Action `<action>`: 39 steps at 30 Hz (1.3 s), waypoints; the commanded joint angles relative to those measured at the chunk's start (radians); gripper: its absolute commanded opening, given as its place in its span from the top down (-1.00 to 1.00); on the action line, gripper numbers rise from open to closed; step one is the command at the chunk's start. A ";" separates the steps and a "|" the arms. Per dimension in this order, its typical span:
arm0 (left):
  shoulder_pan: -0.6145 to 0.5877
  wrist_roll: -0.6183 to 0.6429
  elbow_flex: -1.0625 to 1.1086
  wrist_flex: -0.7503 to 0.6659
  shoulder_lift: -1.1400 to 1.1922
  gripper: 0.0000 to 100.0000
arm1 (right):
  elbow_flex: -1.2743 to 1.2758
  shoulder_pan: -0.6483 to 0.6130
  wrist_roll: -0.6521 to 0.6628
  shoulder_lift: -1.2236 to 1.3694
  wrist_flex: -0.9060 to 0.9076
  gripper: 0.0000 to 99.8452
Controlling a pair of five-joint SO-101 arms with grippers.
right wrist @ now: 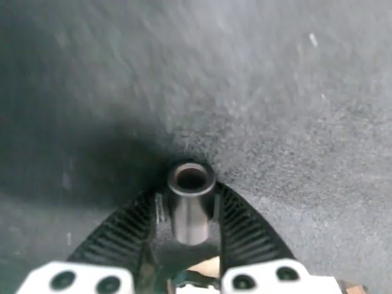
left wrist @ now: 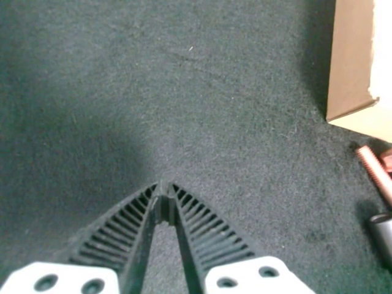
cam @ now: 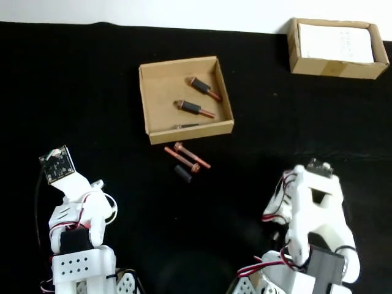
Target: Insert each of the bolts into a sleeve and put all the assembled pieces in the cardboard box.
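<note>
While a sleeve (right wrist: 191, 214) is clamped between the jaws of the right end effector (right wrist: 188, 195), with its open bore pointed away from the wrist, the left end effector (left wrist: 164, 191) is seen with its fingers pressed together on nothing, above the dark surface (left wrist: 153, 92).

In the high view the right arm (cam: 315, 211) is found at about 5 o'clock and the left arm (cam: 76, 214) at about 7 o'clock, both well apart from the parts. Two loose bolts (cam: 187, 156) are laid side by side just outside the near wall of the cardboard box (cam: 162, 92), at its 6 o'clock. A loose sleeve (cam: 182, 174) is laid just beside them, again toward 6 o'clock.

Inside the cardboard box two assembled pieces (cam: 202, 87) are seen lying apart from each other. A thin item along the near wall cannot be identified. A second box (cam: 334, 67) is set at about 2 o'clock from the first.

The task is judged roughly half done. Two bolts are not yet sleeved, one presumably meant for the clamped sleeve and one for the loose sleeve, and both pairs are not yet boxed.
</note>
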 commanded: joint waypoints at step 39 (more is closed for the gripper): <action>0.427 0.123 -0.998 0.345 0.891 0.95 | -0.630 -0.016 -0.011 -0.720 0.453 0.99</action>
